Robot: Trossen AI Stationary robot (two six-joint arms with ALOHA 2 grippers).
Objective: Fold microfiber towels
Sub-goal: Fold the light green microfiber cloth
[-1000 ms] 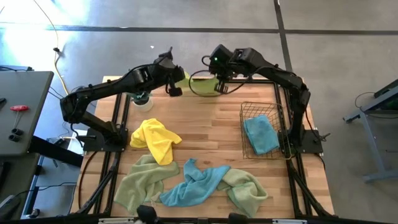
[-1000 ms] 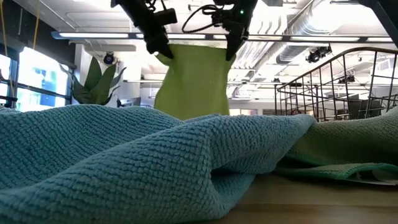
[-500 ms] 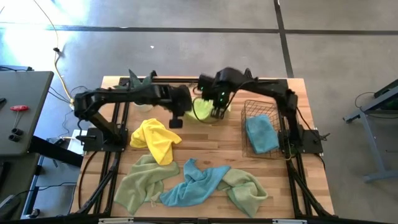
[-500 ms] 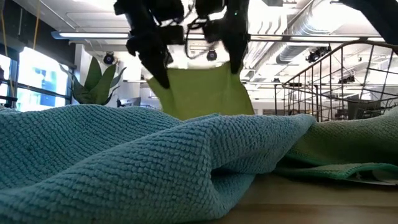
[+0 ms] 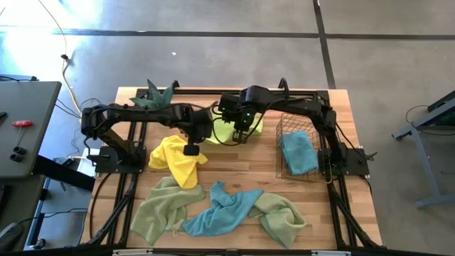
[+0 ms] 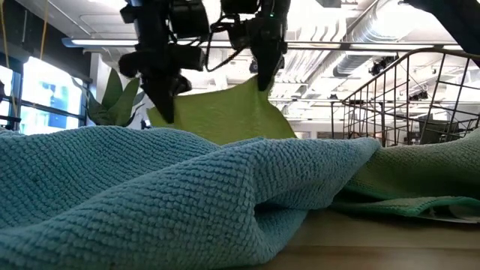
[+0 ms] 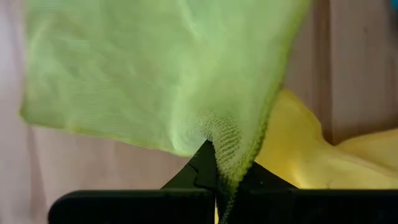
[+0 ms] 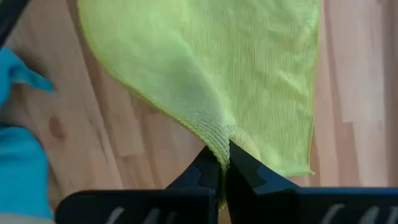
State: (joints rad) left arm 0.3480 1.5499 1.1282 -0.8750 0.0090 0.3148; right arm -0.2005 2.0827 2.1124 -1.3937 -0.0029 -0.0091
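Wooden slats form the table [image 5: 234, 163], seen from above, with grey concrete floor around it. Near its centre, toward twelve o'clock, the left gripper [image 5: 192, 149] and right gripper [image 5: 238, 135] are each clamped on a corner of one lime towel [image 5: 226, 130], which hangs stretched between them with its lower part on the wood. The wrist views show each pair of fingers pinched tight on a corner of the lime cloth [image 7: 168, 81] [image 8: 236, 74]. Just below the left gripper, at about nine o'clock from centre, lies a crumpled yellow towel [image 5: 176, 159]. At three o'clock stands a wire basket [image 5: 284, 128] holding one folded blue towel [image 5: 298, 153]. Along the six o'clock edge lie three loose cloths: a pale green towel [image 5: 158, 210], a blue one [image 5: 224, 210] and another green one [image 5: 284, 215], overlapping. A plant [image 5: 156, 96] sits at eleven o'clock.
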